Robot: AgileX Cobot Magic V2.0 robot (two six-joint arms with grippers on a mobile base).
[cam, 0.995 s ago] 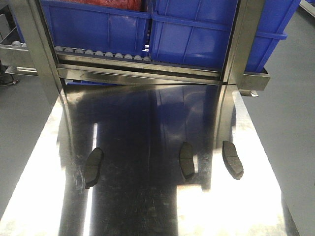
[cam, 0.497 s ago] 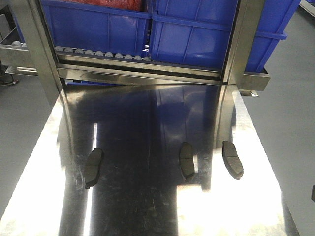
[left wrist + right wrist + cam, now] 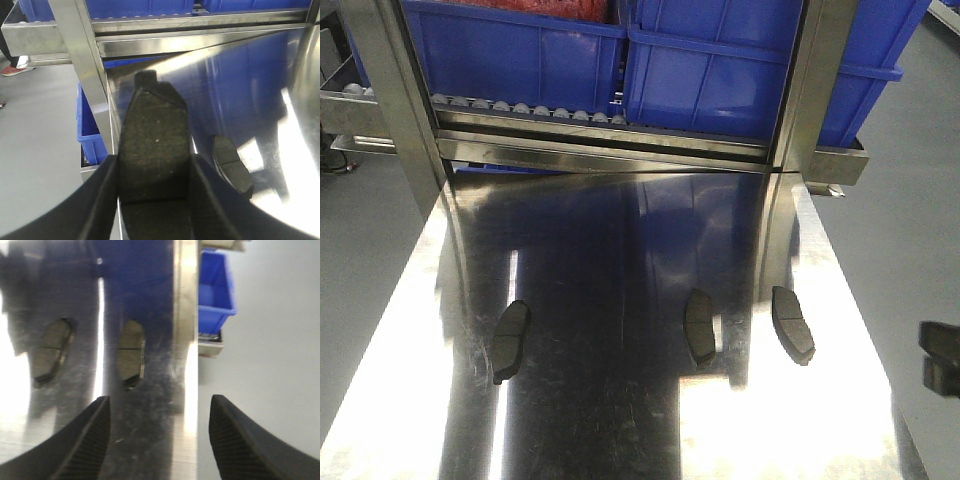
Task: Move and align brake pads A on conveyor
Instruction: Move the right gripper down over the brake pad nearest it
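Grasping side: left gripper (image 3: 152, 167), jaws clamped on the long edges of the held pad (image 3: 152, 132); hovering by the left edge of the tabletop (image 3: 280, 165).
Held pad axis: lengthwise along the fingers, end tab pointing away from the wrist toward the steel frame (image 3: 82, 75); dull friction face turned to the wrist camera.
Right gripper (image 3: 160, 440): over the right edge of the tabletop, jaws spread wide and released; showing at the right margin of the front view.
Left pad (image 3: 510, 340): flat on the tabletop, well apart from the other two; long axis near-to-far, far end leaning slightly right.
Middle pad (image 3: 700, 326): flat on the tabletop, long axis almost straight toward the blue bins (image 3: 720, 60).
Right pad (image 3: 792, 323): flat, near the middle pad; far end leaning slightly left, centre groove crosswise.
Row: three pads side by side across the tabletop.
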